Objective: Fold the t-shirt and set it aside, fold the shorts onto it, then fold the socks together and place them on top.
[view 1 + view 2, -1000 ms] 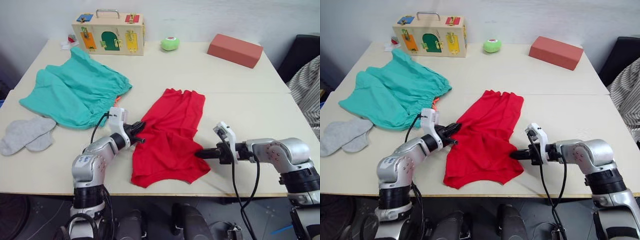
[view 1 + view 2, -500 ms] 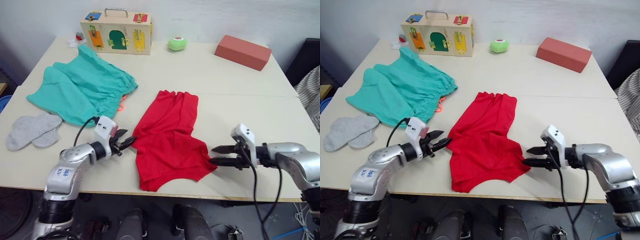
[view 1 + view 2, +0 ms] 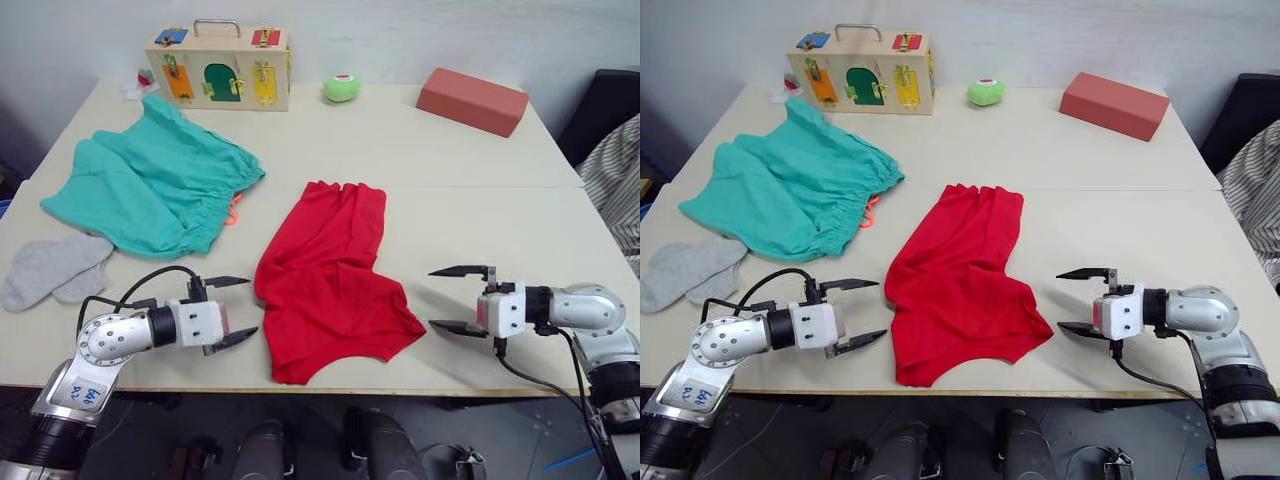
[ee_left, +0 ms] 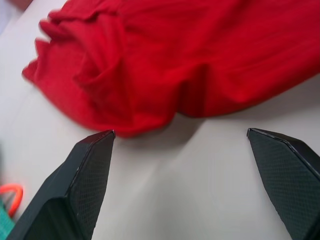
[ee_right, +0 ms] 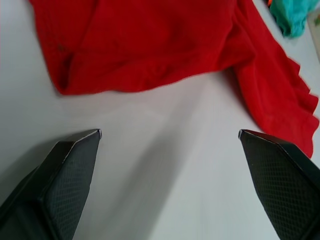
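The red t-shirt (image 3: 330, 282) lies crumpled and partly folded in the middle of the table, near the front edge. My left gripper (image 3: 238, 310) is open just left of it, fingers apart and empty; the shirt's edge (image 4: 150, 75) lies ahead of it. My right gripper (image 3: 447, 299) is open just right of the shirt (image 5: 150, 45), also empty. The teal-green shorts (image 3: 150, 185) are spread at the left. The grey socks (image 3: 52, 270) lie flat at the far left near the front.
A wooden latch box (image 3: 217, 66), a green ball (image 3: 341, 87) and a red-brown block (image 3: 470, 100) stand along the back of the table. A striped cloth (image 3: 615, 180) hangs at the right edge. The table's right half (image 3: 500, 220) is bare between the block and my right gripper.
Both grippers have let go of the t-shirt, opened wide and drawn back from it to either side. The shirt has settled flat on the table.
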Robot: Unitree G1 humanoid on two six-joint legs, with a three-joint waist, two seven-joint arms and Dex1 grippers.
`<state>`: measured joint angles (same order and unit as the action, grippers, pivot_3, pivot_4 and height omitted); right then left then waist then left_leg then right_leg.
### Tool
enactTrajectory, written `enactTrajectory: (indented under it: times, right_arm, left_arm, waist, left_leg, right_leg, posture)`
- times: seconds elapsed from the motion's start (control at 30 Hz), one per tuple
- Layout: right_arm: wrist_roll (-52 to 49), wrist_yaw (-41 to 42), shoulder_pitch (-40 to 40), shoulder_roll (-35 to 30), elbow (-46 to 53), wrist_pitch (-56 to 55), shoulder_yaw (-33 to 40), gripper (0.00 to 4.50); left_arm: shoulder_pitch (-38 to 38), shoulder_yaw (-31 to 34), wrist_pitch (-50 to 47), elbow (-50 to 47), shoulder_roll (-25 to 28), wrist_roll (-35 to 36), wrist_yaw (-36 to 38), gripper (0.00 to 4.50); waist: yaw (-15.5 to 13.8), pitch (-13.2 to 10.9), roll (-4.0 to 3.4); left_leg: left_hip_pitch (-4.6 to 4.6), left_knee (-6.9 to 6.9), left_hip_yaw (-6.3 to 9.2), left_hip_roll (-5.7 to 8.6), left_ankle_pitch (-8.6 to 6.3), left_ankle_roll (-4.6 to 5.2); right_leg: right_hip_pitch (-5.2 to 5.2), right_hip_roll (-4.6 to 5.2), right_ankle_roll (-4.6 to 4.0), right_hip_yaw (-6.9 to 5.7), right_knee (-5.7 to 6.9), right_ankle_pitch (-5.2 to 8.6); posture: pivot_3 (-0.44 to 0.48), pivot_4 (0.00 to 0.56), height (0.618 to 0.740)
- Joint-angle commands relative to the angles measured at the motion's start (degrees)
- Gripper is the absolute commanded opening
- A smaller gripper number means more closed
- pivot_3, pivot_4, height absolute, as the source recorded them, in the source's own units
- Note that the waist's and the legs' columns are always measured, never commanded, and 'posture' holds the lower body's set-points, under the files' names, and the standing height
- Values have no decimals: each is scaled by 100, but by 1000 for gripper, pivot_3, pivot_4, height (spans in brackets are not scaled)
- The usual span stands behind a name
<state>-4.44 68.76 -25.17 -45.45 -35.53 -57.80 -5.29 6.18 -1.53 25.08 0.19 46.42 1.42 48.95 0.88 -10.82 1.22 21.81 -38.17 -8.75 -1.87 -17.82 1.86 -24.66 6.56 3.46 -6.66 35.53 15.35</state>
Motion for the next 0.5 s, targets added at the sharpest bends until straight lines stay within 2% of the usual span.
enactTrajectory:
  times: [0.03, 0.23, 0.43, 0.5]
  right_arm:
    - [74, -23, -132, 396, -86, -553, -466, 4500]
    - [-56, -142, -320, 638, -42, -860, -830, 4500]
    - [-194, -72, -412, 729, 44, -716, -1192, 4500]
    - [-271, -46, -404, 711, 70, -680, -1245, 3901]
  left_arm:
    - [316, -314, 998, 467, 113, 130, 597, 4466]
    - [860, -795, 1519, 849, 28, 573, 1405, 4466]
    - [1371, -1222, 1755, 1351, -494, 526, 1674, 4466]
    - [1491, -1299, 1799, 1475, -618, 487, 1719, 4075]
  waist:
    - [45, 0, 0]
    - [82, -1, -2]
    - [72, -1, -3]
    - [70, -1, -3]
  left_leg:
    - [-16, 4, 1, -1, -1, 0]
    - [-38, 14, 0, -2, -2, -4]
    - [-41, 8, 0, 0, -1, -1]
    - [-41, 6, 0, 0, 0, 0]
  right_leg:
    - [16, 0, -2, -1, -2, 1]
    - [29, 0, -9, 3, 7, 5]
    - [34, 0, -10, 1, 11, 6]
    - [34, 0, -10, 1, 14, 6]
  posture:
    - [0, 150, 740]
    - [0, 150, 740]
    - [0, 150, 740]
    - [0, 150, 740]
